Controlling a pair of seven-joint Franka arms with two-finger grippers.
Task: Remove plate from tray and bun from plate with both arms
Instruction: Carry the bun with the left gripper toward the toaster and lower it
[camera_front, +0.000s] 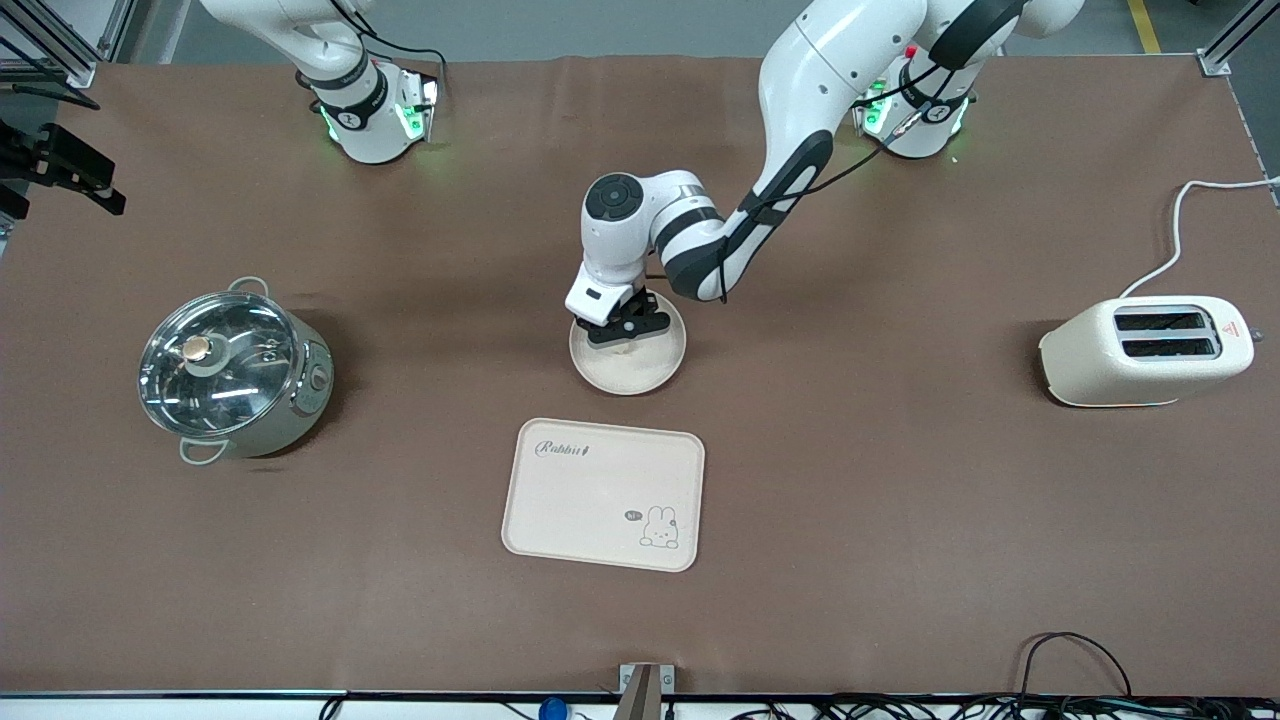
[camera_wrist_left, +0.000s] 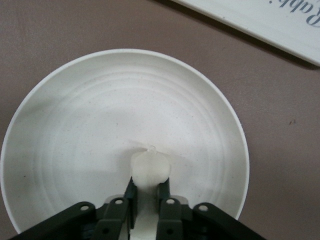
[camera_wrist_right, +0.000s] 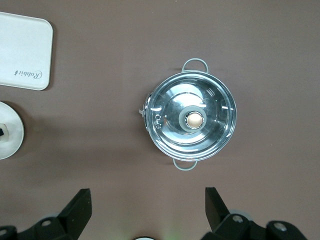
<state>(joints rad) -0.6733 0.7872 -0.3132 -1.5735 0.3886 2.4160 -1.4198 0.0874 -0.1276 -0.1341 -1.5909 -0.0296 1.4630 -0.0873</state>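
Plate (camera_front: 628, 362) already off tray (camera_front: 603, 494), at frame centre just above it. Left gripper (camera_wrist_left: 145, 192) clenched on bun (camera_wrist_left: 150, 167) in plate – step 2; next call: straight lift. Right gripper (camera_wrist_right: 145, 210) waits, spread wide, over pot (camera_wrist_right: 191, 115).

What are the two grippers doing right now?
Left gripper: shut on the bun, over the plate.
Right gripper: open, holding nothing, above the pot.
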